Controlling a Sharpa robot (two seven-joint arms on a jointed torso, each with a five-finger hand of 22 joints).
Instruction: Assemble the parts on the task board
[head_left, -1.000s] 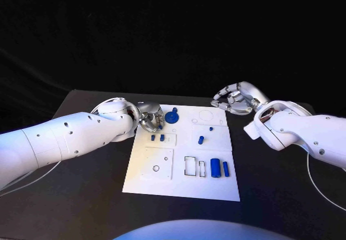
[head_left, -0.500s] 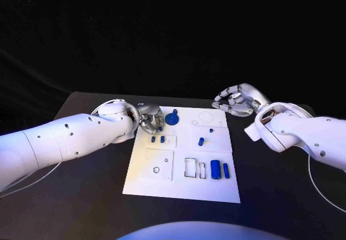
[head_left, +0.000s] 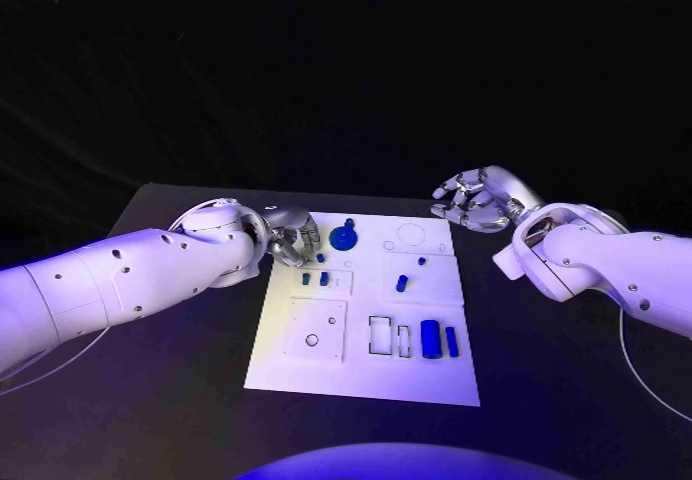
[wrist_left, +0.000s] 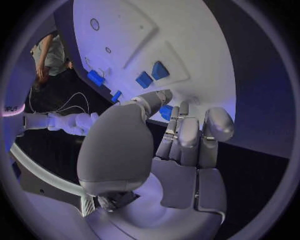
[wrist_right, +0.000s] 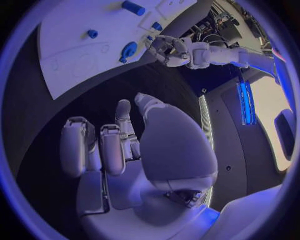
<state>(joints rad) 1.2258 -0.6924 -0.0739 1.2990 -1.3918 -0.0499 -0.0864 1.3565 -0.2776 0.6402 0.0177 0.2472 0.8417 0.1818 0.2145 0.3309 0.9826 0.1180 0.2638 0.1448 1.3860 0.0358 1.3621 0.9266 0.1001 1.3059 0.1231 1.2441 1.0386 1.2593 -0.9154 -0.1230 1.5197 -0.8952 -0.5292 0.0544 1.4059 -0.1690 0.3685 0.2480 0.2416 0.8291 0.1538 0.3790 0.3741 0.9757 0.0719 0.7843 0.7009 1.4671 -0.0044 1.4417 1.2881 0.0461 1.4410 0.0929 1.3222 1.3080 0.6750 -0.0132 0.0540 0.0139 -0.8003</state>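
The white task board (head_left: 361, 345) lies in the middle of the black table. My left hand (head_left: 296, 238) hovers over the board's far left corner, its fingers (wrist_left: 187, 132) curled in. A small blue part (wrist_left: 165, 111) stands on the board by its fingertips. Beside that hand a round blue part (head_left: 345, 238) stands on the board. Two small blue parts (head_left: 315, 278) sit on a raised plate just nearer. My right hand (head_left: 479, 200) hangs off the board's far right corner, fingers (wrist_right: 94, 145) curled with nothing in them.
A thick blue cylinder (head_left: 430, 338) and a slimmer one (head_left: 451, 340) lie at the board's near right. Two more small blue parts (head_left: 401, 283) stand mid-board. Bare black table (head_left: 173, 380) flanks the board on both sides.
My left hand stays at the far left corner with hardly any shift. My right hand has barely moved, off the board's corner.
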